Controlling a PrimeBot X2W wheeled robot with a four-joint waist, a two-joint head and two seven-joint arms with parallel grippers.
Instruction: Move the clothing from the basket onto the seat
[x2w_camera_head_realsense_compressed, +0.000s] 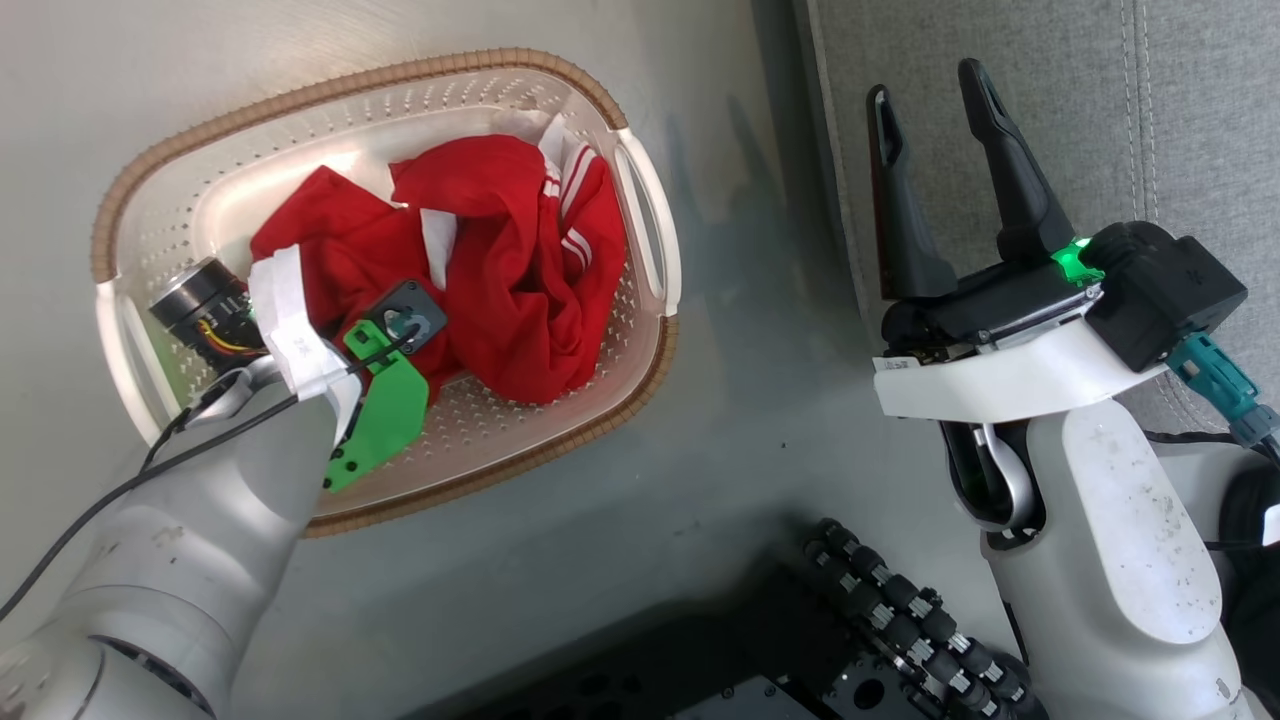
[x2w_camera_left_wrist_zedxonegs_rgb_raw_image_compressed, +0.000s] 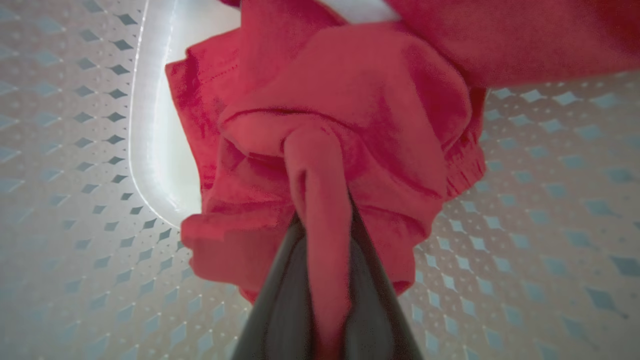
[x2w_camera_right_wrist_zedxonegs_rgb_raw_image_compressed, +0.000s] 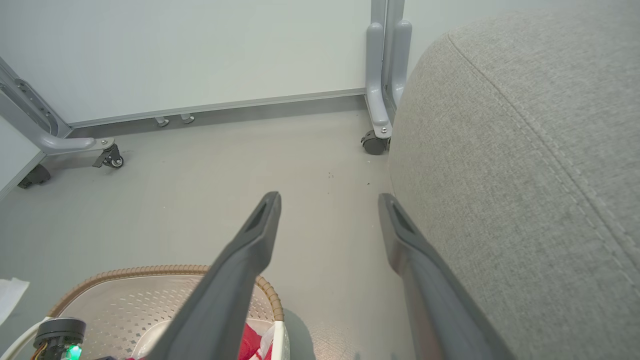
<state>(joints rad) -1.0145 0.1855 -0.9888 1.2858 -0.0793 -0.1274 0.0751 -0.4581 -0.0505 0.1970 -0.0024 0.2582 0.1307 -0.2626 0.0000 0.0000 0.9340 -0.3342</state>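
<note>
- The clothing (x2w_camera_head_realsense_compressed: 520, 270): bright red soft fabric with white stripes and white trim, crumpled in a heap inside the basket, over its middle and the end nearer the seat. In the left wrist view, one red fold is bunched up and pinched between the dark fingers (x2w_camera_left_wrist_zedxonegs_rgb_raw_image_compressed: 280, 300) of the left gripper (x2w_camera_left_wrist_zedxonegs_rgb_raw_image_compressed: 324, 222).
- The basket (x2w_camera_head_realsense_compressed: 250, 170): cream-white perforated plastic, a rounded rectangle with a brown woven-look rim and white handles at its ends. It stands upright on the grey floor (x2w_camera_head_realsense_compressed: 760, 420), near the seat but apart from it.
- The seat (x2w_camera_head_realsense_compressed: 1180, 120): light grey upholstery with a rounded edge and a stitched seam.
</note>
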